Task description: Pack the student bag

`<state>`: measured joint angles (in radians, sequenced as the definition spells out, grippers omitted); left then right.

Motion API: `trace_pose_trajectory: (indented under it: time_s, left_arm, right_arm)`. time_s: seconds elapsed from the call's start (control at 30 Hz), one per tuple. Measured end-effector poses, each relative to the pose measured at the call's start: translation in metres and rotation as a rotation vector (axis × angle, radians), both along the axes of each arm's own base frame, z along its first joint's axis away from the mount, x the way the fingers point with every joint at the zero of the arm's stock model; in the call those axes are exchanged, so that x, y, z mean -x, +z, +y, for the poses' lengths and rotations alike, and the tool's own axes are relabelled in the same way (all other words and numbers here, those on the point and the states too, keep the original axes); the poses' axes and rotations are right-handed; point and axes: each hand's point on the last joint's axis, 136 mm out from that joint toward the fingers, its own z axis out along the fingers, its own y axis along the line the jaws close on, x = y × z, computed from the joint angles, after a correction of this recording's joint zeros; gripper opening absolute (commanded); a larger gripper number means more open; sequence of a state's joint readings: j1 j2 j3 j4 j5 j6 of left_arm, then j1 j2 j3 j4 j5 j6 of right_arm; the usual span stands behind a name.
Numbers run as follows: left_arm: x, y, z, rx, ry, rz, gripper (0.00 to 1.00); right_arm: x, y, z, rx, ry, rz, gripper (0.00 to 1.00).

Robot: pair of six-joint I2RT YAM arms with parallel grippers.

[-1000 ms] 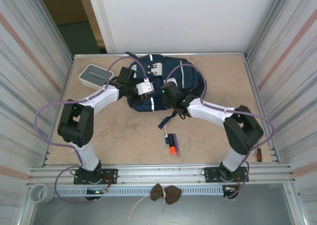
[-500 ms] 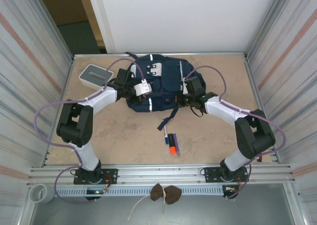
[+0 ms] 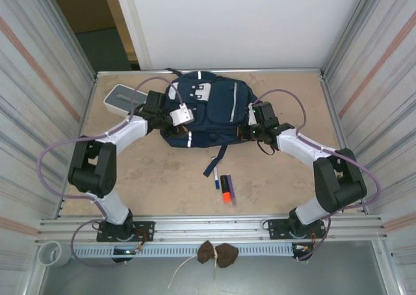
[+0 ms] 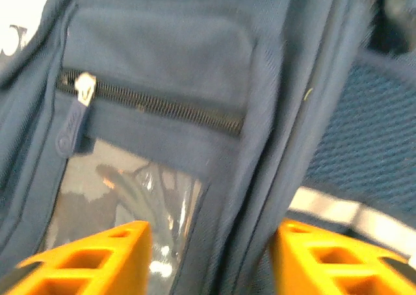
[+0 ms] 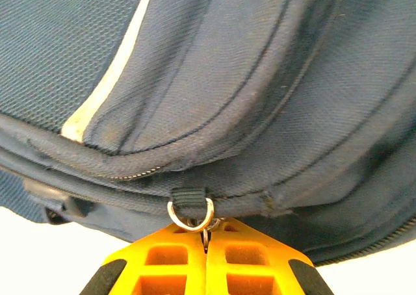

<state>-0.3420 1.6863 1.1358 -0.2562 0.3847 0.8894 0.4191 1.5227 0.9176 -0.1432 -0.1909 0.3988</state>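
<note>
Looked like unzipping the student bag [image 3: 211, 110], flat far-middle on the counter [image 3: 162, 171], with fingers of the right gripper [image 5: 207, 238] pinching its metal ring [image 5: 190, 212] and of the left gripper [image 4: 209, 243] spread by its pocket [image 4: 156, 67]; needed next a steady pull along the zip.

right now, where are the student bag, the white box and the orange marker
student bag [image 3: 218, 113], top external view, navy front panel
white box [image 3: 125, 99], top external view, middle of its lid
orange marker [image 3: 226, 194], top external view, its orange end
</note>
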Motion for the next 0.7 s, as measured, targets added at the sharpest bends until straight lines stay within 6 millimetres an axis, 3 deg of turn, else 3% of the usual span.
trace_pose_trajectory:
  time_s: [0.2, 0.27, 0.53, 0.7]
  left_arm:
    - [0.023, 0.054, -0.050, 0.084, -0.117, -0.151, 0.70]
    - [0.029, 0.061, -0.066, 0.095, -0.157, -0.188, 0.70]
    - [0.044, 0.041, -0.116, 0.034, -0.297, -0.247, 0.68]
    - [0.036, 0.032, -0.124, 0.000, -0.318, -0.281, 0.47]
  right_arm:
    - [0.015, 0.011, 0.025, -0.067, 0.063, 0.010, 0.00]
    - [0.018, 0.016, 0.031, -0.088, 0.080, 0.009, 0.00]
    - [0.029, 0.022, 0.049, -0.141, 0.123, 0.024, 0.00]
    - [0.030, 0.030, 0.054, -0.172, 0.130, 0.019, 0.00]
